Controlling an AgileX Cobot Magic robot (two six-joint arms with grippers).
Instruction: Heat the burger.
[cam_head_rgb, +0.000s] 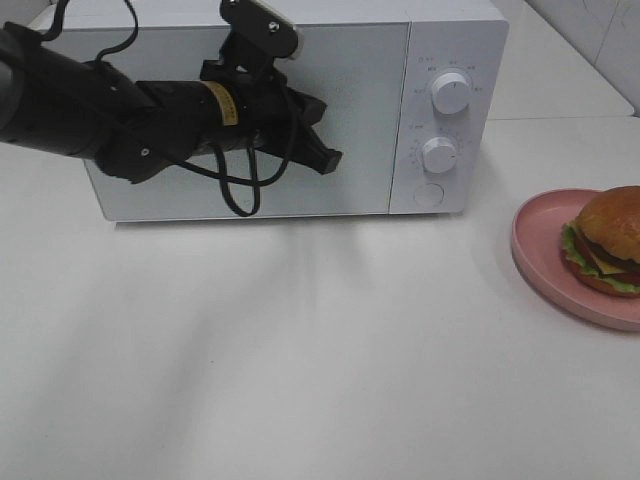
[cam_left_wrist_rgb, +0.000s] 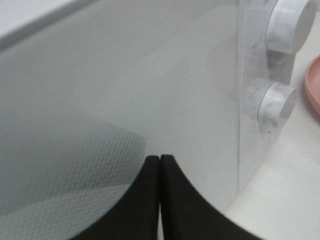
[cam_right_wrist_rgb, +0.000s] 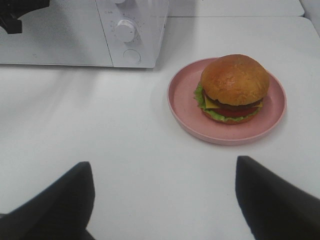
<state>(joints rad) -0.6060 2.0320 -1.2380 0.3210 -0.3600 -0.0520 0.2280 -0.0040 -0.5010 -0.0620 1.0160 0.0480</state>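
Black fingertips of my right gripper fill the near edge of the wrist view, spread wide w/ nothing between; burger sits ahead of them and a bit toward the right finger, on a round pink plate, well apart from me; not touched yet. Burger looks light and soft, probably squashy: glossy golden bun prob. slippery on top, layers (lettuce, cheese, tomato, dark patty) likely to shear if squeezed hard; I'd take it low across the sides, gentle, or lift by the plate rim. Plate looks smooth, matte, shallow lip; table plain white. Beyond, microwave is a white box, door shut, frosted grey front w/ fine dot mesh, two round ribbed knobs beside it. My left gripper is pressed closed, tips just in front of that door, near its knob-side edge.
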